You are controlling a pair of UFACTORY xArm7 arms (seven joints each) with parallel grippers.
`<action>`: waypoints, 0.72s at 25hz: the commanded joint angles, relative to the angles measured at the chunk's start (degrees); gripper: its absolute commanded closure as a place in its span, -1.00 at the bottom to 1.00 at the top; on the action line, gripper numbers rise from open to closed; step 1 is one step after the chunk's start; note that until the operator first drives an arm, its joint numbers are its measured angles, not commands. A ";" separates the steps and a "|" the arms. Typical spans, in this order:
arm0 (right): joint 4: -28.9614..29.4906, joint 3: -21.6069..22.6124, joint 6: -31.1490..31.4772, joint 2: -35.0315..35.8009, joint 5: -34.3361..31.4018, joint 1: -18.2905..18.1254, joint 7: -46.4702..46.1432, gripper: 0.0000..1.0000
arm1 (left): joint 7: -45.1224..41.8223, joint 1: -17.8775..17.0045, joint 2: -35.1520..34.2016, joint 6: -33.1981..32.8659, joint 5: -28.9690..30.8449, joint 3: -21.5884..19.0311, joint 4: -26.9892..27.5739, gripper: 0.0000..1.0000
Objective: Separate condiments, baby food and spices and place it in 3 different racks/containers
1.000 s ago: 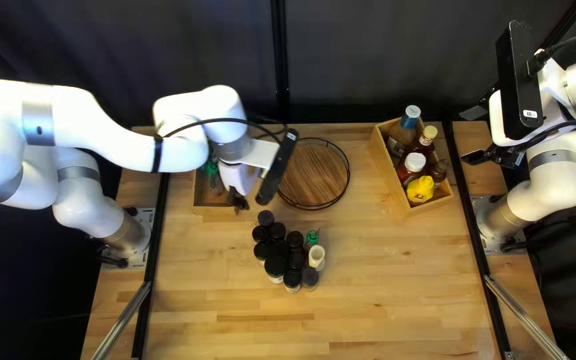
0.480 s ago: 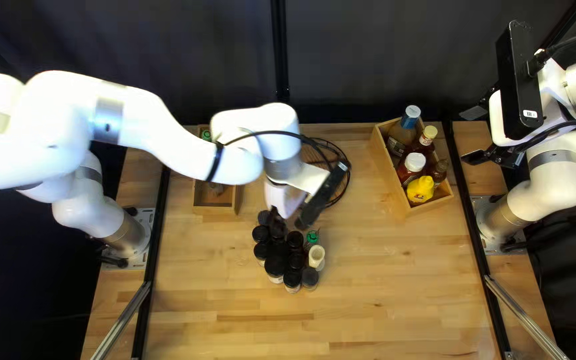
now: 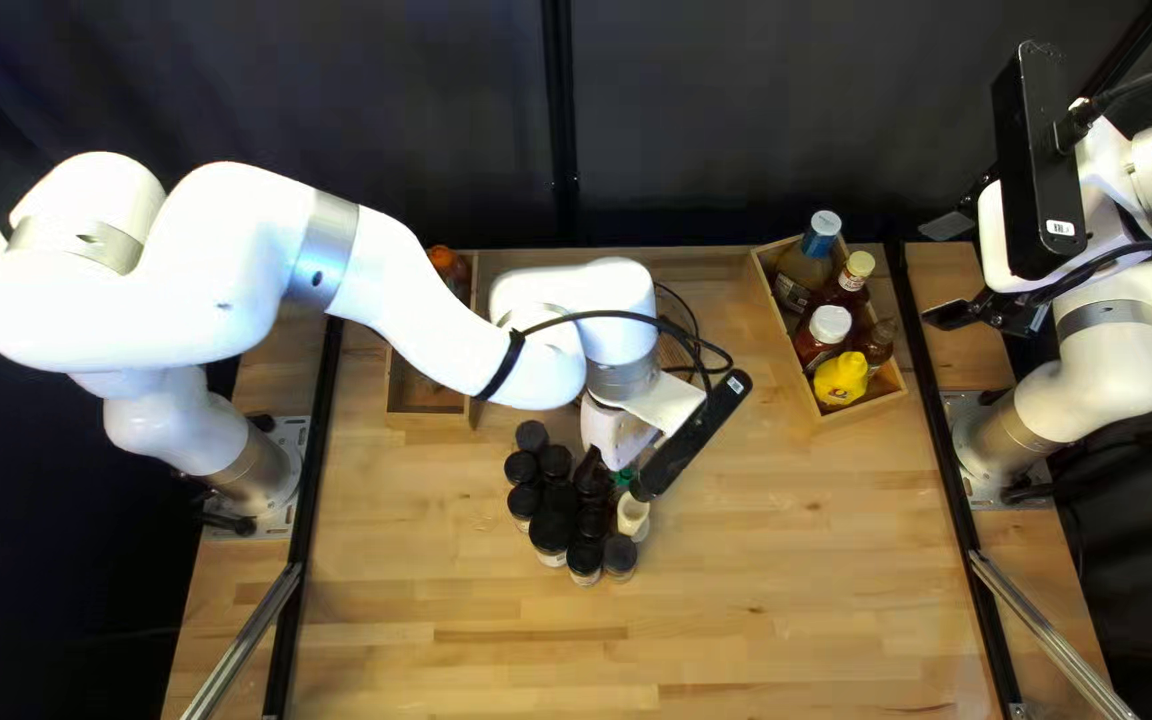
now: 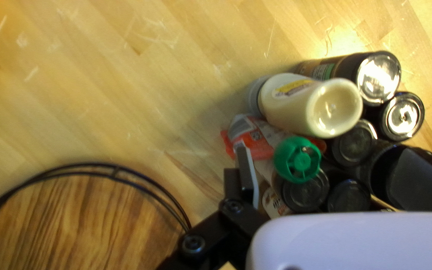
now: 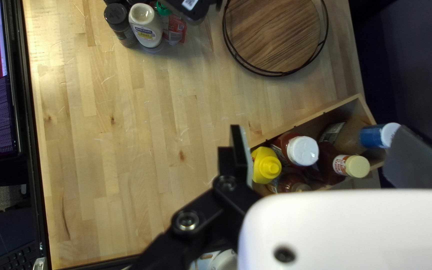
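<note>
Dark curtain [image 3: 736,120] behind, pale bench [image 3: 763,587] beneath. At left waits a wooden box [image 3: 430,418]; black-lidded jars [image 3: 551,530] crowd beside it, probably still unsorted. Above them the left gripper [image 4: 326,157] has its jaws spread, likely to straddle the green-capped bottle [image 4: 297,159]. A round wooden tray [image 5: 276,35] could take another group. Rightward, a condiment crate [image 3: 783,363] keeps bottles [image 3: 830,324] together; the right gripper [image 5: 318,132] hangs idle, jaws apart. Labels show, too small to read.

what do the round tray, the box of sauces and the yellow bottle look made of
Round tray: satin wood, from its streaky brown grain, with a thin black rim, probably metal wire. Box: likely unpainted wood, pale tan and matt. Yellow bottle: probably plastic, smooth and slightly glossy, with a molded-looking spout.
</note>
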 commanded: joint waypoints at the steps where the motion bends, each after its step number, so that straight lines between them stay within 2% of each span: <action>1: 0.00 0.00 0.00 0.00 0.00 0.00 0.00 -1.00 | -0.67 -0.65 0.49 -0.88 1.38 0.03 -0.51 -1.00; 3: 0.00 0.00 0.00 0.00 0.00 0.00 0.00 -1.00 | -1.26 -0.98 0.52 -1.24 2.30 0.14 -0.87 -1.00; 4: 0.00 0.00 0.00 0.00 0.00 0.00 0.00 -1.00 | -1.65 -1.18 0.50 -1.47 2.82 0.19 -1.09 -0.79; 5: 0.00 0.00 0.00 0.00 0.00 0.00 0.00 -1.00 | -1.93 -1.31 0.47 -1.67 3.16 0.24 -1.30 -0.69; 6: 0.00 0.00 0.00 0.00 0.00 0.00 0.00 -1.00 | -2.22 -1.44 0.40 -1.84 3.48 0.27 -1.50 0.84; 7: 0.00 0.00 0.00 0.00 0.00 0.00 0.00 -1.00 | -2.45 -1.54 0.29 -1.92 3.75 0.30 -1.67 1.00; 13: 0.00 0.00 0.00 0.00 0.00 0.00 0.00 -1.00 | -3.42 -1.70 -0.63 -0.29 5.16 0.59 -0.90 1.00; 18: 0.00 0.00 0.00 0.00 0.00 0.00 0.00 -1.00 | -4.22 -0.82 -5.03 5.65 6.57 1.47 1.83 1.00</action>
